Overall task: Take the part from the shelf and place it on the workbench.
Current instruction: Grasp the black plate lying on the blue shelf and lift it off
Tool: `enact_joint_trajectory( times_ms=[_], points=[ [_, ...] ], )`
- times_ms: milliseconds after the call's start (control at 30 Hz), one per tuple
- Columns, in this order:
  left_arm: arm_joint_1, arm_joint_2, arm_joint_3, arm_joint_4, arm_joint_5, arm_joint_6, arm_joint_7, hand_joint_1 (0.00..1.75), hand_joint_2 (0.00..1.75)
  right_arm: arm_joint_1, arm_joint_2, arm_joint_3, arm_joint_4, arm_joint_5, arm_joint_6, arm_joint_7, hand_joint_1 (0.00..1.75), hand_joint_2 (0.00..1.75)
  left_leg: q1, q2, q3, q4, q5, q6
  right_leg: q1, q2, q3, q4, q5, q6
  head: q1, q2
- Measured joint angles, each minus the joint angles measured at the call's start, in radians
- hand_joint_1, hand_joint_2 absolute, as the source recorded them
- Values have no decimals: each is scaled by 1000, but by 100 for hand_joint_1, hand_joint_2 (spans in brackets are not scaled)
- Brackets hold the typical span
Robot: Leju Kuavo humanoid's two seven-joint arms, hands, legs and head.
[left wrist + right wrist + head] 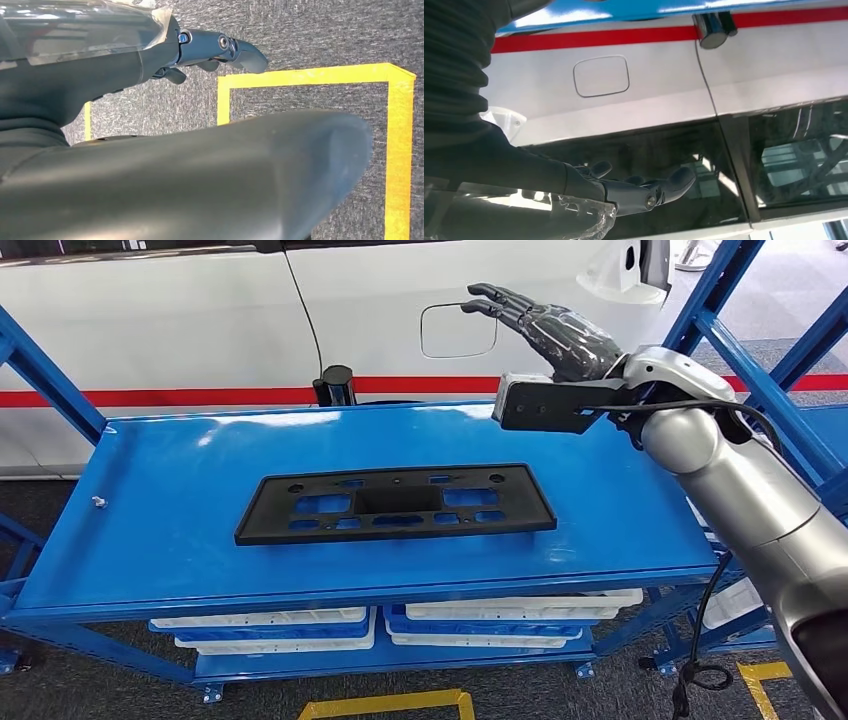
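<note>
We've got our right hand raised empty, fingers spread, well away from the flat black perforated plastic part lying on the blue metal workbench, probably about to pick it up.

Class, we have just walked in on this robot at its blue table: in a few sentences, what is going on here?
A flat black plastic part with cut-outs lies on the top of the blue workbench, and nothing is touching it. The robot's right hand is raised beyond the bench's far right corner, fingers spread and holding nothing, in front of a white car with a red stripe. Its left hand hangs over grey carpet marked with yellow tape, also holding nothing.
</note>
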Motion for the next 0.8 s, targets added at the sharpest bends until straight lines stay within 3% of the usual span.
enact_joint_trajectory(
  times_ms=[433,800],
  points=[
    [2,1,16,0,11,9,-16,0,0,77,-115,103,-104,-162,56,44,0,175,-1,0,0,0,0,0,0,0,0,0,0,0,0,0],
    [1,1,18,0,-1,8,-17,0,0,106,-138,198,-114,-194,69,68,0,175,-1,0,0,0,0,0,0,0,0,0,0,0,0,0]
  ],
)
